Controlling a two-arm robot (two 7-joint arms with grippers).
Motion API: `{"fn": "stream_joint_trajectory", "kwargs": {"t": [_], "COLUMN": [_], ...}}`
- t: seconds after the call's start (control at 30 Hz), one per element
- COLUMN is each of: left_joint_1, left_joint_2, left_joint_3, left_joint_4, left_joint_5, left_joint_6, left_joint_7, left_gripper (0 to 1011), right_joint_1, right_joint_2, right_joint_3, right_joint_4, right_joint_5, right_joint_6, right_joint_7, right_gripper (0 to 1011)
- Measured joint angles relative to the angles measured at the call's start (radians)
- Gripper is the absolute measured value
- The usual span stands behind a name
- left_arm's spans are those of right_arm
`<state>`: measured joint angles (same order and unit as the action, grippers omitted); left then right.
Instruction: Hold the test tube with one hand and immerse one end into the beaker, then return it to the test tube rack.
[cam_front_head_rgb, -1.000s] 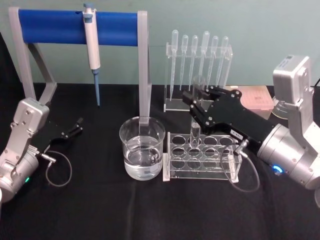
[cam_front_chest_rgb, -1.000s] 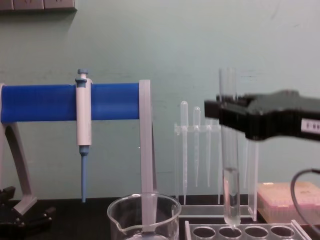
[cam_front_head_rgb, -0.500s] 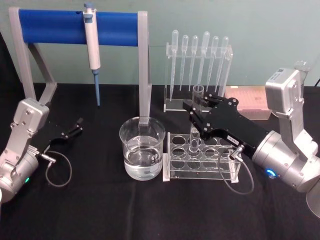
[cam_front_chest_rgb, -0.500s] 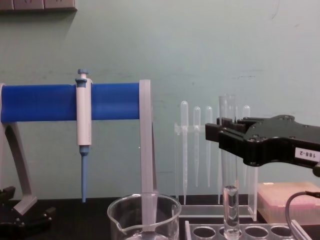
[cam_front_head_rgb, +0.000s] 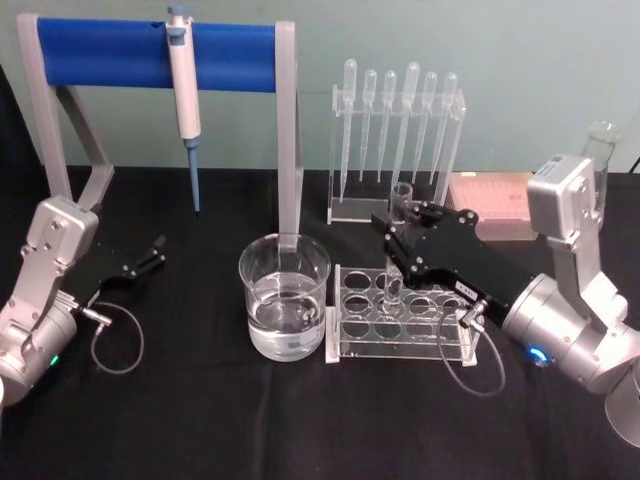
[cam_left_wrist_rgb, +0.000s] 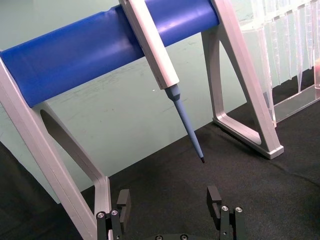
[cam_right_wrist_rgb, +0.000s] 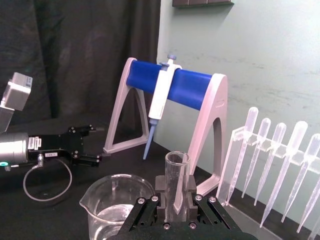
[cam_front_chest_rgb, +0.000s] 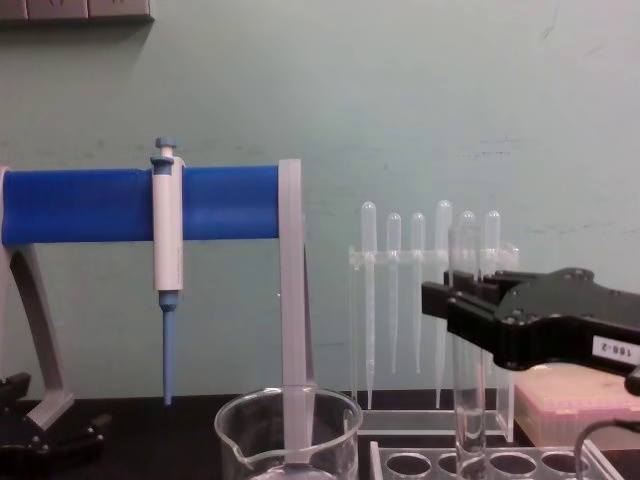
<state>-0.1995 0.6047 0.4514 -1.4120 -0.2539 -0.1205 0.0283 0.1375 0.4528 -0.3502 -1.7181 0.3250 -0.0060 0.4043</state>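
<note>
Glass test tube (cam_front_head_rgb: 400, 240), clamped in right pincer (cam_front_head_rgb: 404, 232), stands in rack (cam_front_head_rgb: 400, 322).

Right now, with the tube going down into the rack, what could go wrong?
1. The right claw grips the clear glass test tube just below its rim, so the long lower part could swing and knock the clear plastic rack with round holes.
2. Opening before the tube is seated could let it drop and crack.
3. The wide glass beaker of water stands close beside the rack; a sideways retreat might bump it.
</note>
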Motion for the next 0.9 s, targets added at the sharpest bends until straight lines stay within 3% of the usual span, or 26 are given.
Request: {"fn": "stream_joint_trajectory", "kwargs": {"t": [0.9], "left_joint_1": [0.0], "left_joint_2": [0.0], "left_joint_3": [0.0], "left_joint_4": [0.0], "left_joint_5": [0.0], "left_joint_6": [0.0], "left_joint_7": [0.0], "left_gripper": [1000], "right_joint_1": [0.048], "right_joint_2": [-0.03], "right_joint_3": [-0.051], "right_joint_4": [0.109], "right_joint_5": [-0.05], "right_joint_6": [0.016], "right_joint_7": [0.028], "right_gripper": [224]}}
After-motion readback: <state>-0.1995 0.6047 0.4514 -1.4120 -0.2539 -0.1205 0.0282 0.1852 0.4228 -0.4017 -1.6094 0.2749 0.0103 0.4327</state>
